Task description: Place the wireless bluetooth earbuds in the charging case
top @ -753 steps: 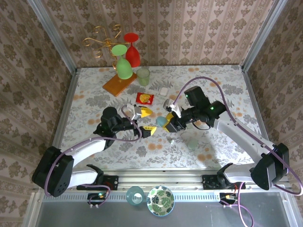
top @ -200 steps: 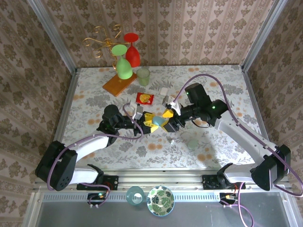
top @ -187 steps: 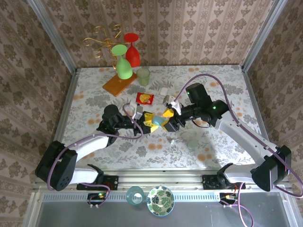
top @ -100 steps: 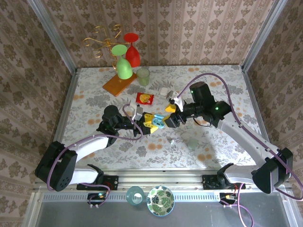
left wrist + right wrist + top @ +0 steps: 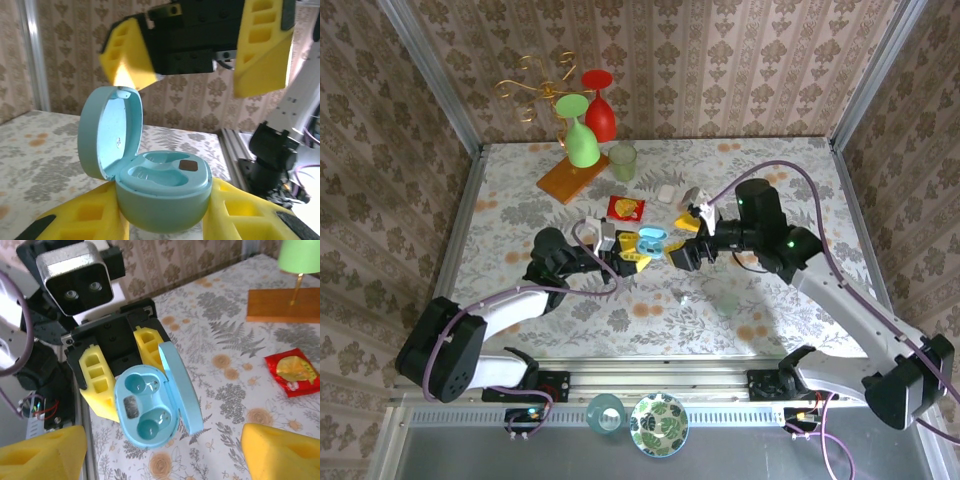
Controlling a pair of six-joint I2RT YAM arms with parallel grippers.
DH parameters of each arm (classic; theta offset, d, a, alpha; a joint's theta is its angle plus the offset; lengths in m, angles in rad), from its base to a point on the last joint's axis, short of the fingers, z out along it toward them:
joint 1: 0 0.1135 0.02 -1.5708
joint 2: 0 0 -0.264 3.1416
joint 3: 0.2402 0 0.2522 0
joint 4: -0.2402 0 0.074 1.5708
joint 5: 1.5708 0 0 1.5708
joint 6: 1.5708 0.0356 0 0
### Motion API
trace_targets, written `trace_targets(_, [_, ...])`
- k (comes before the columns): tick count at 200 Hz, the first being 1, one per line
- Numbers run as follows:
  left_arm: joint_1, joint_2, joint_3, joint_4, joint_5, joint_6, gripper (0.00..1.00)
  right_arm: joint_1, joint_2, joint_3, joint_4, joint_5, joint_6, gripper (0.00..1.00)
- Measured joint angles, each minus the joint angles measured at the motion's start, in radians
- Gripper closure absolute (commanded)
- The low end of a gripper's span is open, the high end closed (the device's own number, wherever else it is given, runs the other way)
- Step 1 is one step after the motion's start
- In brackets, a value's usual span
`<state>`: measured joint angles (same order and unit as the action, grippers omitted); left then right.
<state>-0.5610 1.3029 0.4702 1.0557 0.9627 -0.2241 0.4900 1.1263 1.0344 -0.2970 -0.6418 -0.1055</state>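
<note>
One lid-open charging case [image 5: 652,238] sits clenched in the left hand [image 5: 634,251]; right hand [image 5: 682,236] spread, released, just beside it

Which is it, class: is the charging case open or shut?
Open: the charging case has its lid standing raised, and both sockets inside show.

The charging case [image 5: 145,415] is smooth satin plastic, the red packet [image 5: 292,372] glossy.

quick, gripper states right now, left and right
left gripper: closed on the charging case, whose lid is open
right gripper: open, holding nothing
</note>
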Motion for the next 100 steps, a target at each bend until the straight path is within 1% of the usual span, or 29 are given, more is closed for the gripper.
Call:
trace_targets(26, [0.015,0.002,-0.027,0.041,-0.059,0.011,0.75,-0.04,-0.076,-0.078,0.103,0.078,0.115,0.19])
trace_targets(54, [0.029,0.005,-0.047,0.073,-0.107,0.019,0.75,-0.117,-0.144,-0.16,0.19,0.176,0.255,0.2])
trace_targets(76, [0.034,0.005,-0.054,0.087,-0.127,0.024,0.75,-0.156,-0.156,-0.2,0.206,0.229,0.333,0.21])
trace_targets(100, [0.034,0.005,-0.056,0.099,-0.137,0.029,0.75,-0.169,-0.135,-0.23,0.202,0.254,0.386,0.24])
